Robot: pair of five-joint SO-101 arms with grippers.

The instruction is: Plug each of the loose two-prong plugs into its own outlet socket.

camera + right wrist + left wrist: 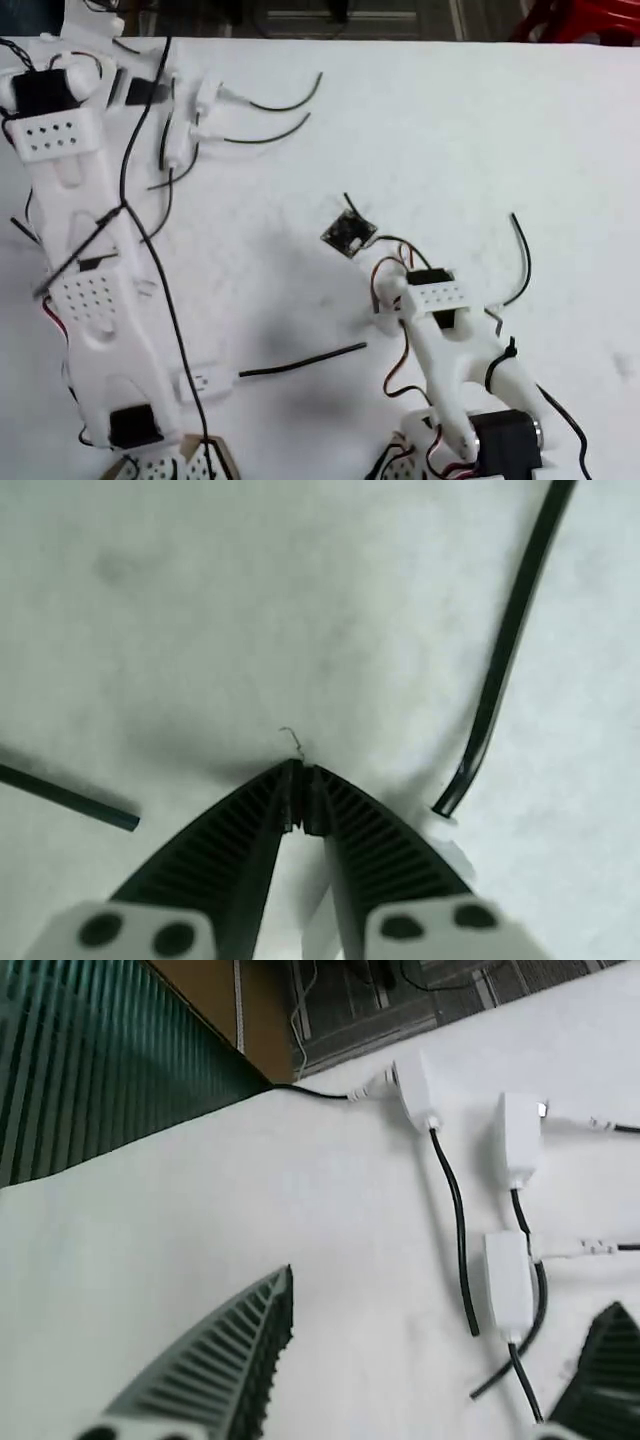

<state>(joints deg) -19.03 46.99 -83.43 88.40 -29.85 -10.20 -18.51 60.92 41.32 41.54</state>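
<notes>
High view has one outlet socket lying alone on the worktop (450, 130), its black cable (300, 360) trailing off to a free end. Three white blocks (520, 1140), each with a cord, lie clustered well apart from that socket, at the far side of the worktop; whether any of them is already mated I cannot tell. The left hand (450, 1295) hangs near the blocks, far from the socket, spread wide and holding nothing. The right hand (298, 783) is near the free end of the socket's cable, its tips pressed together on nothing, low over the bare surface. A dark square (348, 235) sits beyond that cable end, farther from the socket. A black arm wire (165, 290) runs just beside the socket. The likely trouble is this: the loose plug by the right arm has its own cable, so a pinch could land on the cable, leaving the prongs free to swing and miss the slots. The blocks look light and unanchored, so a push from a plug may slide them away unless the other hand braces them. The arm wire could also snag the socket when it is lifted.
</notes>
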